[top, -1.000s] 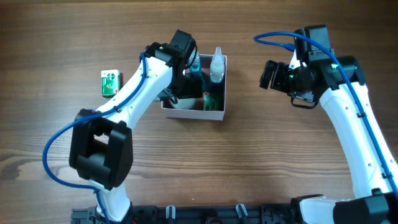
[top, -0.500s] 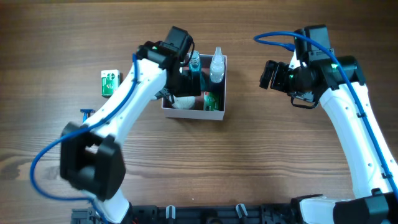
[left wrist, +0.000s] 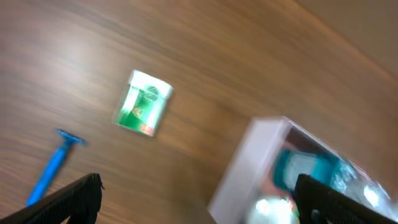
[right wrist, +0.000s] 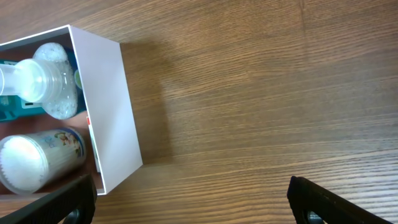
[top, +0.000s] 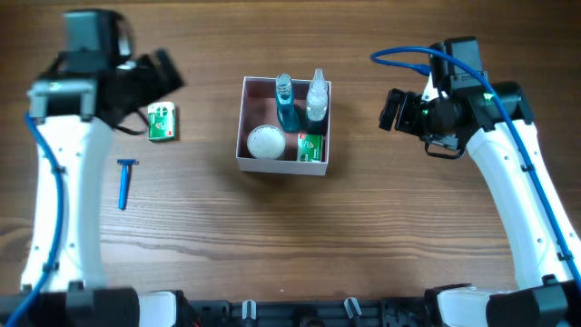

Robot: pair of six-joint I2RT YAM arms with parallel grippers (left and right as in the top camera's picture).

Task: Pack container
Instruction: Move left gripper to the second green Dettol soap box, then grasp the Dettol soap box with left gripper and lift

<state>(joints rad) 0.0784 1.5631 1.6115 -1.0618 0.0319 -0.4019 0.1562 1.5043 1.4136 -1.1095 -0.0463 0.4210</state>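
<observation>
The container (top: 282, 166), a square white box with a pinkish inside, sits mid-table. It holds a blue bottle (top: 287, 102), a clear bottle (top: 316, 95), a round white-lidded jar (top: 265, 143) and a green packet (top: 310, 145). My left gripper (top: 165, 73) is open and empty at the far left, above a second green packet (top: 162, 122). The left wrist view (left wrist: 199, 202) is blurred and shows that packet (left wrist: 143, 102) and the container's wall (left wrist: 245, 168). My right gripper (top: 392, 109) is open and empty to the right of the container; the right wrist view (right wrist: 199, 202) shows the container's wall (right wrist: 109, 106).
A blue razor (top: 125, 182) lies on the wooden table at the left, below the loose green packet; it also shows in the left wrist view (left wrist: 53, 168). The clear bottle (right wrist: 37, 78) and the jar (right wrist: 31, 162) show over the container's wall in the right wrist view.
My left arm has swung out of the container to the far left of the table. The jar and the razor, partly hidden under the arm before, now show fully. The right arm has not moved.
</observation>
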